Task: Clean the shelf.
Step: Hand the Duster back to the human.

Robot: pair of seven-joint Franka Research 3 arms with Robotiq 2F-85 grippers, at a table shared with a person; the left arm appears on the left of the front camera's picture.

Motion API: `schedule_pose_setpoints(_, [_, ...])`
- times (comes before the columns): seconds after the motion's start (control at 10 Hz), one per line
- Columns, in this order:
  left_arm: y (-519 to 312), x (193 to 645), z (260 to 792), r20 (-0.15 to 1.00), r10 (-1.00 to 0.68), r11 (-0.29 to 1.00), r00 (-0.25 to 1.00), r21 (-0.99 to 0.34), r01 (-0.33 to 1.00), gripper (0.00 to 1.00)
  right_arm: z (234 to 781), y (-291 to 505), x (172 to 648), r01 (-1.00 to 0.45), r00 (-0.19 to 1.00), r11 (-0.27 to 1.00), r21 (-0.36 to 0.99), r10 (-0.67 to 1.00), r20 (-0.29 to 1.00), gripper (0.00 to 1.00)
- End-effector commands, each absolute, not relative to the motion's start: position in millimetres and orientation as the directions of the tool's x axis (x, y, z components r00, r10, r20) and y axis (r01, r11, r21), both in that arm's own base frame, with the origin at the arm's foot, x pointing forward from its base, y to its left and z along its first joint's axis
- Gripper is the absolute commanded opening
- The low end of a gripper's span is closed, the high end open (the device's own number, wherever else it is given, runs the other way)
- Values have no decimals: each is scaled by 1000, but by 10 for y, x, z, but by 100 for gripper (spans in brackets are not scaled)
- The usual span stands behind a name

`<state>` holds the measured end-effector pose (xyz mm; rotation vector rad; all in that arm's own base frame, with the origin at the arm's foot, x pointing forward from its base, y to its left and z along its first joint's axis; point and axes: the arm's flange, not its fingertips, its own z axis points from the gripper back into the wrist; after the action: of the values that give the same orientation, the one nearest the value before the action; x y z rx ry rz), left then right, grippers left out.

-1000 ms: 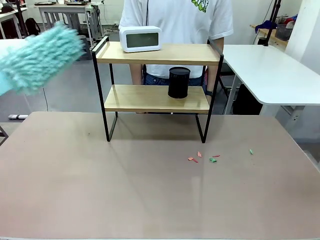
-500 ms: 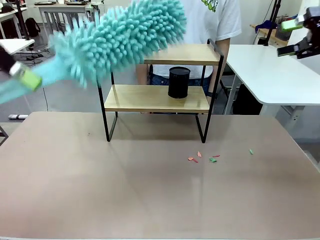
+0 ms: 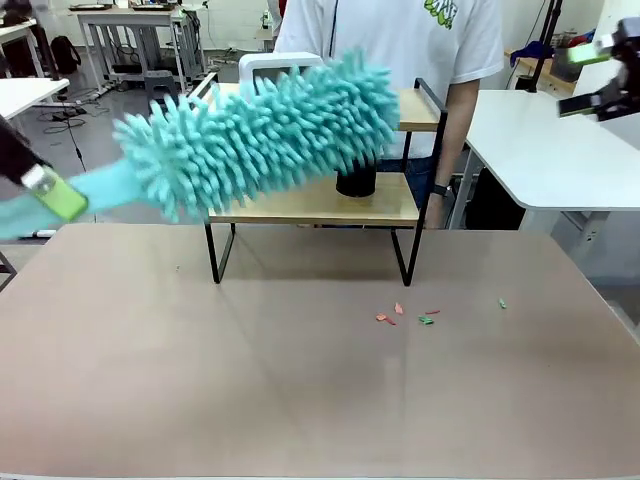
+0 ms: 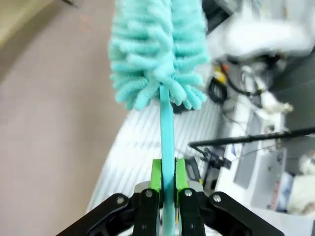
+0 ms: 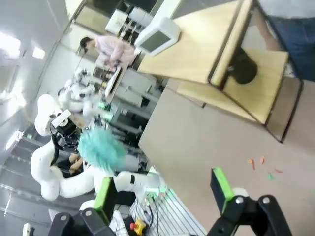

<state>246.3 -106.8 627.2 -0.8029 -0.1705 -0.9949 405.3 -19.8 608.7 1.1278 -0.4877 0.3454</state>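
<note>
My left gripper (image 4: 168,179) is shut on the flat handle of a fluffy turquoise duster (image 3: 262,132), whose head hangs in front of the shelf (image 3: 405,205) and hides much of its left side. At the front view's left edge the left gripper (image 3: 48,192) shows a green pad. A white digital clock (image 5: 158,35) stands on the top board and a black cylinder (image 3: 355,182) on the lower one. High at the right, well above the white table, my right gripper (image 3: 596,70) is open and empty, its pads (image 5: 222,189) wide apart.
A person in a white T-shirt (image 3: 400,35) stands right behind the shelf. Small red and green scraps (image 3: 405,315) lie on the brown tabletop (image 3: 300,380) in front of it. A white table (image 3: 545,140) stands at the right.
The duster swung in from the far left and now hangs lower, across the shelf's front. The person shifted right. The right gripper came into view at the upper right.
</note>
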Motion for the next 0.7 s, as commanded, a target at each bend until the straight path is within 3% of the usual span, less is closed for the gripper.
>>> schedule_pose_setpoints(0.0, [-1387,2558,6246,434,-798,127,419,-558,820,12,6223,239,4410,-565,824,342,751,197,531,100])
schedule_pose_setpoints(0.2, [-1550,2623,6238,404,-834,92,376,-570,816,12,6226,769,4480,-606,780,211,767,349,519,100])
schedule_pose_setpoints(0.6, [-1749,2778,6197,400,-846,50,353,-599,799,12,6056,1724,3891,-642,579,-4,767,653,489,100])
